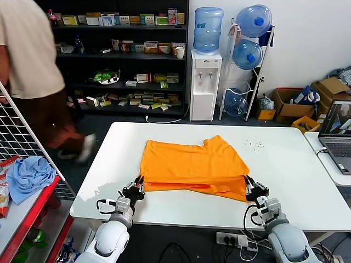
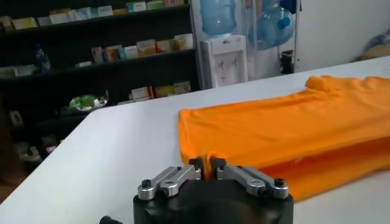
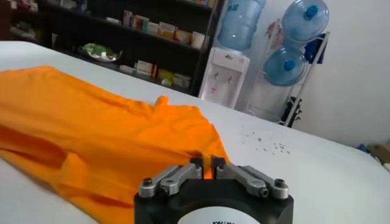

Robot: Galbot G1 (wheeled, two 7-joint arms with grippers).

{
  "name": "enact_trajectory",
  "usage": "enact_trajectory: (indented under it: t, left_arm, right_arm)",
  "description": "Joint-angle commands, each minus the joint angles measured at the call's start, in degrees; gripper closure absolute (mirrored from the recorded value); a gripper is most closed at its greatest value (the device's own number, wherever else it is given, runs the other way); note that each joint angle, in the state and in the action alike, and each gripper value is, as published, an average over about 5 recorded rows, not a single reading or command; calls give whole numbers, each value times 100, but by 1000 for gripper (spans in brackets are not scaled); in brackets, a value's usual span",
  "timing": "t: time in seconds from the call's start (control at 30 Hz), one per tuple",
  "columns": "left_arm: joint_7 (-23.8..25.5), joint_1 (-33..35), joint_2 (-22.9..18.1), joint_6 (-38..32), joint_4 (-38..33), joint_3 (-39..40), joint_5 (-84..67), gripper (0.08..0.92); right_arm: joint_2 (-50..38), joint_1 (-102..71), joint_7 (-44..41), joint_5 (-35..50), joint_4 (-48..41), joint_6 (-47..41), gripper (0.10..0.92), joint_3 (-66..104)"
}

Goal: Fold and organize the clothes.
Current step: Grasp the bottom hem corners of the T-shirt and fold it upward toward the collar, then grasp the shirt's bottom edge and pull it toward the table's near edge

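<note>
The orange T-shirt (image 1: 192,164) lies folded in layers on the white table (image 1: 285,181), its near edge toward me. My left gripper (image 1: 136,187) is at the shirt's near left corner, shut on the fabric edge (image 2: 204,159). My right gripper (image 1: 253,189) is at the near right corner, shut on the fabric there (image 3: 206,167). In the left wrist view the shirt (image 2: 286,128) stretches away from the gripper (image 2: 206,167). In the right wrist view the shirt (image 3: 91,140) spreads out beyond the gripper (image 3: 206,163).
A laptop (image 1: 337,131) sits on a side table at the right. A red wire rack (image 1: 27,186) with a light blue cloth (image 1: 27,174) stands at the left. A person (image 1: 33,76) walks at the far left. Shelves and a water dispenser (image 1: 204,82) stand behind the table.
</note>
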Motion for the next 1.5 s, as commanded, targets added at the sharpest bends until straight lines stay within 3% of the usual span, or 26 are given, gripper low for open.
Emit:
enact_trajectory:
  t: [0.03, 0.3, 0.53, 0.63, 0.8, 0.9, 1.07, 1.5]
  left_arm:
    - [23, -17, 58, -294, 39, 21, 35, 685]
    - [-100, 563, 154, 89, -775, -162, -542, 451]
    - [-266, 744, 120, 394, -817, -254, -917, 239]
    - [-285, 733, 126, 437, -724, -247, -1025, 190]
    - [-325, 592, 94, 486, -455, -258, -1157, 178]
    - [-312, 484, 78, 509, -280, -255, -1208, 177]
    - [-215, 303, 26, 515, 36, -238, -1246, 212]
    - [-69, 347, 171, 512, -6, -224, -1233, 579]
  right_arm:
    - [34, 104, -32, 267, -27, -253, 637, -70]
    - [-95, -728, -32, 592, 791, -793, 421, 366]
    - [-84, -1024, -85, 370, 782, -849, 232, 443]
    - [-43, -1006, -108, 294, 660, -792, 207, 412]
    - [9, -919, -124, 251, 491, -688, 203, 363]
    - [30, -866, -134, 244, 403, -664, 223, 339]
    - [84, -800, -120, 233, 284, -694, 358, 297]
    - [60, -715, -82, 222, 189, -803, 757, 241]
